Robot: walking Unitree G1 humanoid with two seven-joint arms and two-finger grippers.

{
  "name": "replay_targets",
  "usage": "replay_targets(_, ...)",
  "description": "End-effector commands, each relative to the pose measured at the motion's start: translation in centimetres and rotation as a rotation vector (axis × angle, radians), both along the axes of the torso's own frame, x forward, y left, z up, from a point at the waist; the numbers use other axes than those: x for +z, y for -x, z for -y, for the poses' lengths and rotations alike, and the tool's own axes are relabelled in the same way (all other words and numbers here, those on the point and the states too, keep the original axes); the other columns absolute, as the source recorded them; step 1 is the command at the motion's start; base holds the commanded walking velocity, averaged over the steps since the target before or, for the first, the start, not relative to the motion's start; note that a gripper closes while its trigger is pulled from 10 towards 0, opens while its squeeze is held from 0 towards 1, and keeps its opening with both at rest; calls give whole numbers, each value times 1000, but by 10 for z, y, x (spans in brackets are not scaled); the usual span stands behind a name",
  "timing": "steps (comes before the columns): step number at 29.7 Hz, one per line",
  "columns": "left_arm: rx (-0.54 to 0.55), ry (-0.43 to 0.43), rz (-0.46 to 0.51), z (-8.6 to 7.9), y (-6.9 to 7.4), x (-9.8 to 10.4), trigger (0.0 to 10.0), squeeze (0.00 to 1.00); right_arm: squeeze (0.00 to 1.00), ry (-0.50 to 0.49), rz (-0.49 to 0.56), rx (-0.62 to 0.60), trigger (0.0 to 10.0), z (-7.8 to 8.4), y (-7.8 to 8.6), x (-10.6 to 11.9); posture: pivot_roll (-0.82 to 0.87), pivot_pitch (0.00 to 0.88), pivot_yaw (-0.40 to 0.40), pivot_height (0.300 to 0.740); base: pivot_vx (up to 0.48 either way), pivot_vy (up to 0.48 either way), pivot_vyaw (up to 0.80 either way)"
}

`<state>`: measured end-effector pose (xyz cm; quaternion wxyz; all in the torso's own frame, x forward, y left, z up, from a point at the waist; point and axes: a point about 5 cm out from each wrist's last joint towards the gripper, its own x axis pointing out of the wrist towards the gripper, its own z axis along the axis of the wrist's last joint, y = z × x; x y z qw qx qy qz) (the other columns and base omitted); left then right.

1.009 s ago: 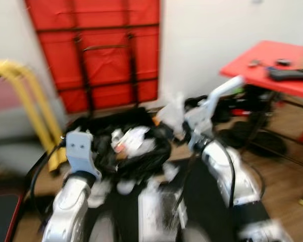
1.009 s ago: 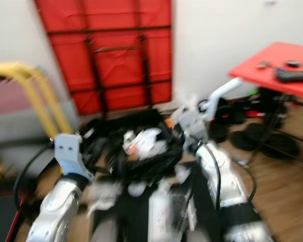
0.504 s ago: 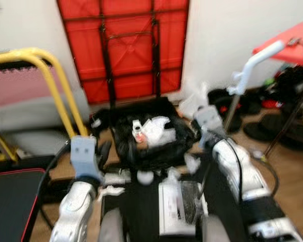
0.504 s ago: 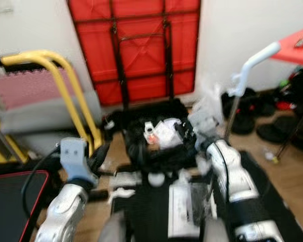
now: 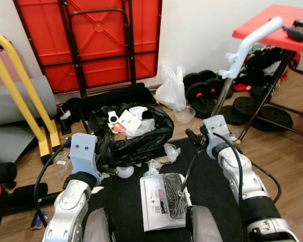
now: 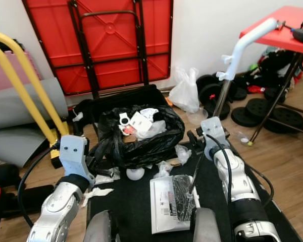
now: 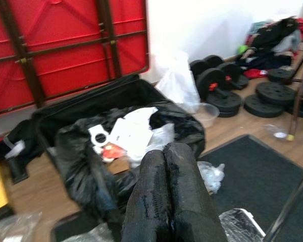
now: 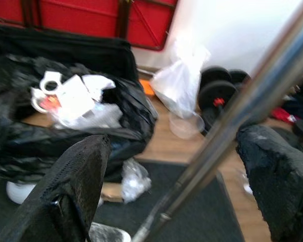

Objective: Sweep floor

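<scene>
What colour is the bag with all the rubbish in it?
Black. The rubbish bag shows best in the left eye view.

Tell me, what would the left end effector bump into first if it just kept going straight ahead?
Most likely the black trash bag stuffed with white litter, which lies directly beyond the left end effector; depth is hard to judge.

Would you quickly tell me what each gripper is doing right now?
Left gripper: shut, holding nothing.
Right gripper: open, fingers either side of the metal broom handle, not clamped.

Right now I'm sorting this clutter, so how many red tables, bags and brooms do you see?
Red tables: 2 (folded table, standing table)
Bags: 2 (black bag, white bag)
Brooms: 1 (broom)
Total: 5
</scene>
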<state>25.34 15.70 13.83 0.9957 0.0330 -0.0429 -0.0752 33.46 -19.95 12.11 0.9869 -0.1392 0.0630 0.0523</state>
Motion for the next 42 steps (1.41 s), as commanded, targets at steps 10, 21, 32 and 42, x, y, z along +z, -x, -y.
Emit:
replay_targets(10,-142,-28,14,11,4,3,0,0,0,1,-23,-47,10000,12,4,-10,-128,0,-2,480,0,0,0)
replay_targets(21,-152,-47,7,12,5,3,10000,0,0,0,-30,-54,10000,17,5,-16,-127,0,-4,480,0,0,0)
replay_targets(32,-159,-57,5,13,6,3,10000,0,0,-182,-43,-19,10000,20,-6,-17,-124,0,4,480,0,0,0)
replay_targets(42,-168,-53,3,15,14,6,10000,0,0,-208,-80,-22,10000,9,-29,-8,-92,43,0,480,0,0,0)
